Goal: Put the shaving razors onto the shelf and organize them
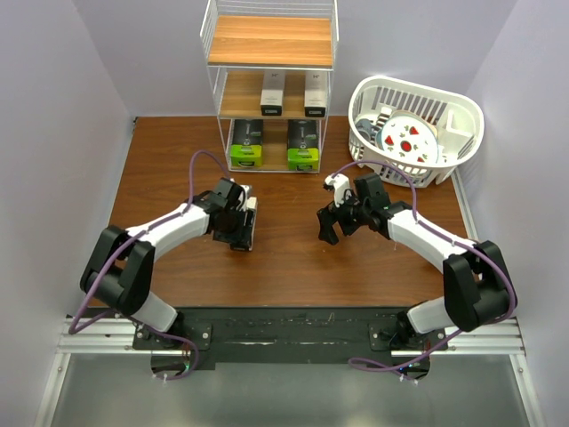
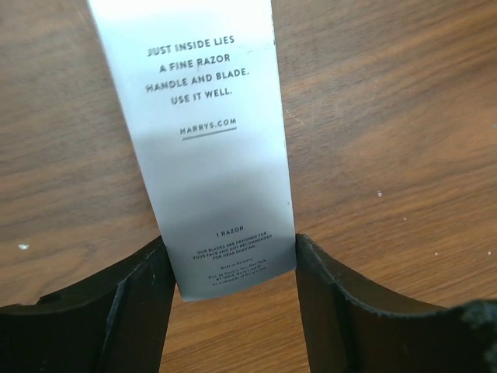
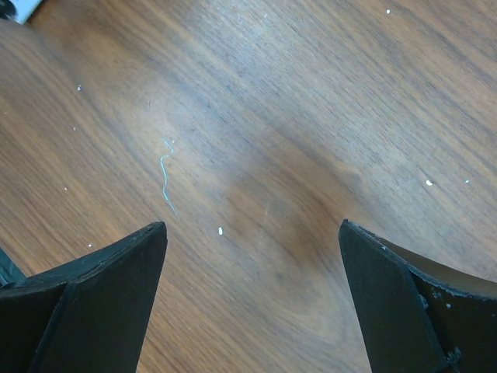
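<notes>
White card printed "Just inside lies a fine razor handle and blade" runs down the middle of the left wrist view. The slim white carton (image 2: 210, 155) lies flat on the brown wood-grain surface (image 2: 388, 116), its near end caught in the left pincer (image 2: 231, 239). The black fingers (image 2: 140, 311) are drawn partway in and sit against the carton's two long edges, and the rest of the box runs straight out ahead of the pincer. Beyond it, at the far side of the surface, stands the shelf (image 1: 271, 40), a white wire frame with three wooden tiers. On the bottom tier, straight ahead of the left pincer and a little to its right, two black packs (image 1: 246, 144) with lime-green ends lie side by side. On the middle tier two cartons (image 1: 272, 93), white on top and dark at the front end, lie flat above them. The top tier shows bare wood. Well apart to the right of the left pincer, the right pincer (image 3: 250, 225) hangs over bare surface with its jaws spread wide and nothing between them. Ahead of the right pincer and to its right sits a white slatted basket (image 1: 462, 116) holding round white items too small to make out.
</notes>
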### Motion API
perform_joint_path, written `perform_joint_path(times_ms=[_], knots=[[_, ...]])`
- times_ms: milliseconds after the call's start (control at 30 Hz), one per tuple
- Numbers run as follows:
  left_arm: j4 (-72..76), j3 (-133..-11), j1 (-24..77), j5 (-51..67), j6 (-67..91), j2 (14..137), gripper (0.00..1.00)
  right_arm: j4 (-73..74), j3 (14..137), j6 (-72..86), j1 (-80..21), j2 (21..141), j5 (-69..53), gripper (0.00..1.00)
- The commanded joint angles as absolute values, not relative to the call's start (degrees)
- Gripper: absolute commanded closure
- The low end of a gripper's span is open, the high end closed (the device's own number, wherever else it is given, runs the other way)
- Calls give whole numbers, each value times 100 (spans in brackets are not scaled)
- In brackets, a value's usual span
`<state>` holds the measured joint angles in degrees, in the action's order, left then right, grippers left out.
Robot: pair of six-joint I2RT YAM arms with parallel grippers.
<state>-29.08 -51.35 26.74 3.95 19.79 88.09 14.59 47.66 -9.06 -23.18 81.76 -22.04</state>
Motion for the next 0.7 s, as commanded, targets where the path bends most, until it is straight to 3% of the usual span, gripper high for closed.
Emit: perform_joint_path(times_ms=[0, 167, 667], knots=[[-2725, -5230, 2619, 229, 1512, 8131, 50, 1301, 4992, -975, -2294, 8235, -2241, 3], [-2847, -5457, 2523, 97, 1003, 7761, 56, 1362, 5071, -1046, -2294, 8306, -2233, 2], [-2935, -7127, 2215, 18, 115, 7295, 61, 1582, 5124, -1467, -2294, 8464, -2109, 2]])
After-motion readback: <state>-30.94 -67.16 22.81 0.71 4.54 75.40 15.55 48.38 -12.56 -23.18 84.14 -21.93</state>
